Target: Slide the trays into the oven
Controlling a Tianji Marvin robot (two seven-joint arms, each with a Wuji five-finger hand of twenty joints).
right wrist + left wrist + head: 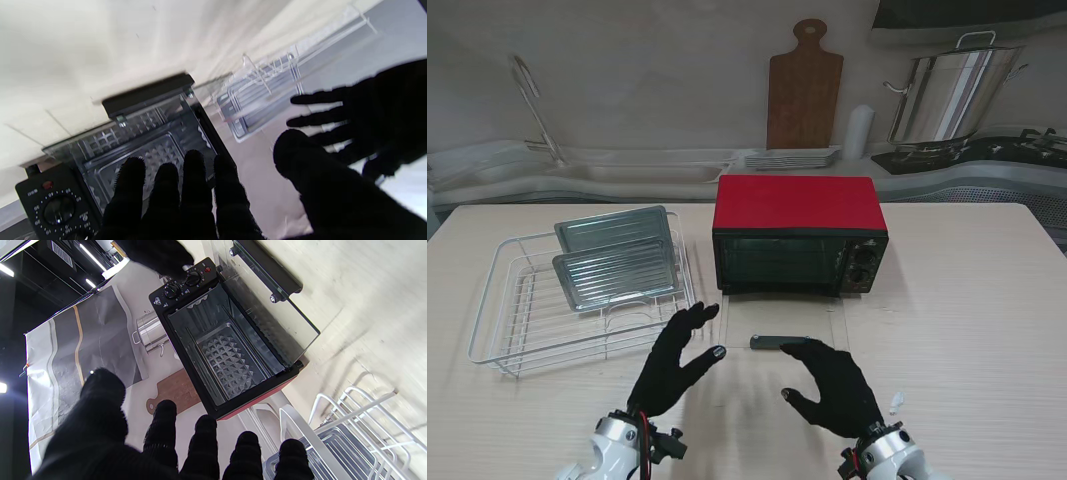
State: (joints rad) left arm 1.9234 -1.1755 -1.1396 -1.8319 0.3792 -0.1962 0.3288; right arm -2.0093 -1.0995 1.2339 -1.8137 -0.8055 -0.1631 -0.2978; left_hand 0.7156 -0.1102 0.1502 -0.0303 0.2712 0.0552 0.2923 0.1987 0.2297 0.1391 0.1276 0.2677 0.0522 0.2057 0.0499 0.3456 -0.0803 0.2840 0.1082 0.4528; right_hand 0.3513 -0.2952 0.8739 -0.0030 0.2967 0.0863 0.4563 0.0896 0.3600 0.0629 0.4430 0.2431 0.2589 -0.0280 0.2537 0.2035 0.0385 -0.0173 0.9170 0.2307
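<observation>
The red oven stands mid-table with its glass door folded flat toward me, dark handle nearest. The left wrist view shows a patterned tray lying inside the oven. Two ribbed metal trays stand upright in the white wire rack on my left. My left hand hovers open beside the door's left edge, fingers spread. My right hand is open too, just nearer to me than the handle. Neither hand holds anything.
Behind the table are a sink with a tap, a wooden cutting board, a stack of plates and a steel pot. A small white scrap lies by my right wrist.
</observation>
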